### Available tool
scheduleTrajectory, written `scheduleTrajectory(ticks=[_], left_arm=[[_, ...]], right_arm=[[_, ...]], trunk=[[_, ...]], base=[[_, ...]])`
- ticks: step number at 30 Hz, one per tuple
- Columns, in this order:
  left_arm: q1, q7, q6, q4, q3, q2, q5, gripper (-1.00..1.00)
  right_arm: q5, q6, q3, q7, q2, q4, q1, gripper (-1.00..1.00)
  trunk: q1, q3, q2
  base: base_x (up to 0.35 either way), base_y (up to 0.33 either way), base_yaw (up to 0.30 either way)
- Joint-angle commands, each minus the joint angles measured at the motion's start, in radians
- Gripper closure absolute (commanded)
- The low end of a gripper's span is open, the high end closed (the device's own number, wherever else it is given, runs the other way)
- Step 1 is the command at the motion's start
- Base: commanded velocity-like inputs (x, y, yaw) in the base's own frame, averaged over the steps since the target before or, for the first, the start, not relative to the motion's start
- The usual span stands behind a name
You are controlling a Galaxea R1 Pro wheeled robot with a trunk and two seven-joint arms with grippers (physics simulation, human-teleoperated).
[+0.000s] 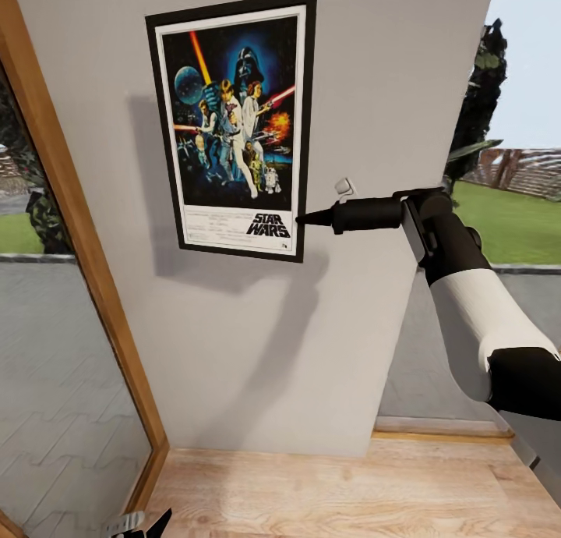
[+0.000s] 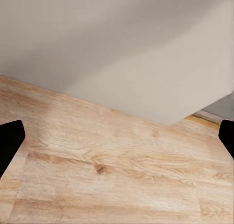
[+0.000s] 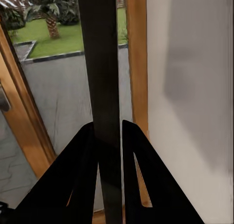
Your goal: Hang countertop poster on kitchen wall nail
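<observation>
Poster (image 1: 231, 125) is held out in front of the pale grey wall (image 1: 374, 93), upright with a slight tilt, its black frame and white border enclosing dark blue artwork and the black "STAR WARS" logo near its lower edge. It casts a soft shadow on the wall to its left and below.

The right arm reaches in from the right side of the head view, and the right claw (image 1: 302, 219) meets the poster's lower right edge. In the right wrist view the 2 fingers (image 3: 141, 160) are pressed close on either side of the poster's thin black edge (image 3: 101, 63), so the claw is clamped on the frame.

The left claw (image 1: 136, 525) hangs low at the bottom of the head view, over the wooden floor (image 1: 327, 491). In the left wrist view its 2 dark fingertips (image 2: 9, 141) stand far apart at opposite sides, with nothing between them.

A wood-framed glass door (image 1: 78, 234) stands left of the wall, and lawn (image 1: 514, 218) lies outside to the right.
</observation>
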Motion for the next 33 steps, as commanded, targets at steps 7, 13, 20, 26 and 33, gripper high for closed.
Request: scheduleTrajectory(ticks=[7,13,20,26,33], left_arm=[[-0.001,-0.005,-0.002,0.002,-0.005,0.000,0.010,-1.00],[-0.001,-0.005,-0.002,0.002,-0.005,0.000,0.010,-1.00],[-0.001,-0.005,-0.002,0.002,-0.005,0.000,0.010,-1.00],[-0.001,-0.005,-0.002,0.002,-0.005,0.001,0.010,-1.00],[-0.001,-0.005,-0.002,0.002,-0.005,0.000,0.010,-1.00]], right_arm=[[0.000,0.011,0.002,0.005,0.000,0.000,-0.001,1.00],[-0.037,0.012,0.001,0.029,0.000,0.020,-0.001,1.00],[-0.097,0.011,0.001,0.047,0.000,0.048,-0.002,1.00],[-0.100,0.011,0.001,0.048,0.000,0.050,-0.001,1.00],[-0.101,0.011,0.001,0.046,-0.001,0.051,-0.001,1.00]], trunk=[[0.001,-0.002,-0.002],[0.001,-0.002,-0.002],[0.001,-0.002,-0.002],[0.001,-0.002,-0.002],[0.001,-0.002,-0.002]], base=[[0.295,0.000,0.000],[0.099,0.000,0.000],[0.008,0.000,0.000],[0.000,0.000,0.000],[0.000,0.000,0.000]])
